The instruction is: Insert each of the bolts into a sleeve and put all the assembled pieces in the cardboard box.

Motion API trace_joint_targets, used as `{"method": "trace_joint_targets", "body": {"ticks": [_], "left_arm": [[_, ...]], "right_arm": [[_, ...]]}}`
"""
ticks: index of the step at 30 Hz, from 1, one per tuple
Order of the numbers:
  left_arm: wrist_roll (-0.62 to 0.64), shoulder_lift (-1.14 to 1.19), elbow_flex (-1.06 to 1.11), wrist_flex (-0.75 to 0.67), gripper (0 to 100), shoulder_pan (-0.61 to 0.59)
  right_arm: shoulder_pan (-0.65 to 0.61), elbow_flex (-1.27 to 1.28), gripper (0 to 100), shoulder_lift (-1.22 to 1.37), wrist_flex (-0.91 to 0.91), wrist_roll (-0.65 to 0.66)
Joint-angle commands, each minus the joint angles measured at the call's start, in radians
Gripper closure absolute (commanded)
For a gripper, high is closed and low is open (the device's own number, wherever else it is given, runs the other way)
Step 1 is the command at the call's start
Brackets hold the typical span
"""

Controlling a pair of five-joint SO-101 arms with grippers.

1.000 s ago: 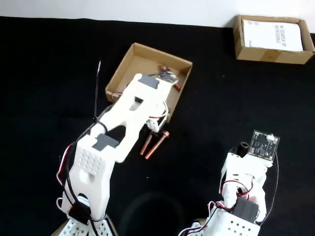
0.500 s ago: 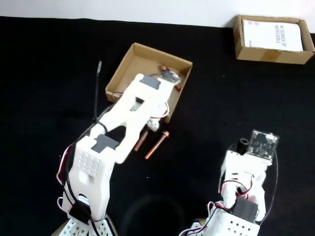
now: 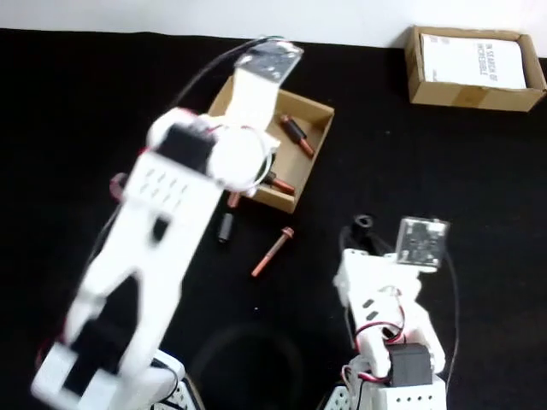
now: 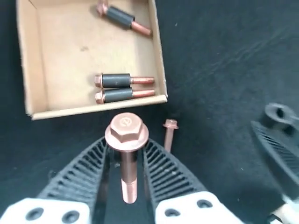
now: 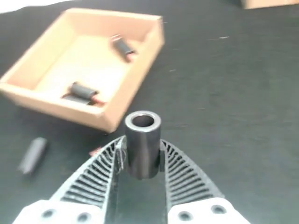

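Two claws are loaded. The left claw (image 4: pixel 126 151) is clenched on a bolt (image 4: pixel 127 133), its head at the fingertips, just short of the cardboard box's (image 4: pixel 70 51) near wall. The right claw (image 5: pixel 141 156) grips an upright sleeve (image 5: pixel 142 135) toward the front edge of the surface (image 3: pixel 85 128). A second ago two bolts lay loose; now one loose bolt (image 3: pixel 273 251) remains and the left arm (image 3: pixel 171 196) has risen. A spare sleeve (image 3: pixel 225 227) lies beside the box, which holds three assembled pieces (image 4: pixel 122 80).

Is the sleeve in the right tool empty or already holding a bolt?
Empty: the dark cylindrical sleeve gripped by the right tool shows an open hollow bore.
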Motion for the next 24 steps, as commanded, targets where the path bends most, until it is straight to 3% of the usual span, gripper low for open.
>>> {"method": "trace_joint_targets", "body": {"ticks": [1, 7, 13, 17, 24], "left_arm": [[-0.005, -0.303, 0.148, -0.037, 99, -0.002], [0.0, -0.565, 0.504, -0.361, 99, -0.004], [0.003, -0.615, 0.757, -0.72, 99, 0.065], [0.003, -0.608, 0.776, -0.835, 99, 0.137], [0.021, -0.409, 0.668, -0.913, 99, 0.142]], "right_arm": [[-0.094, -0.016, 99.2, -0.018, -0.025, -0.006], [-0.186, 0.067, 99.2, -0.018, -0.159, -0.006], [-0.208, 0.185, 99.2, -0.018, -0.369, -0.003], [-0.209, 0.271, 99.2, -0.018, -0.464, 0.106], [-0.209, 0.291, 99.2, -0.018, -0.515, 0.115]]}}
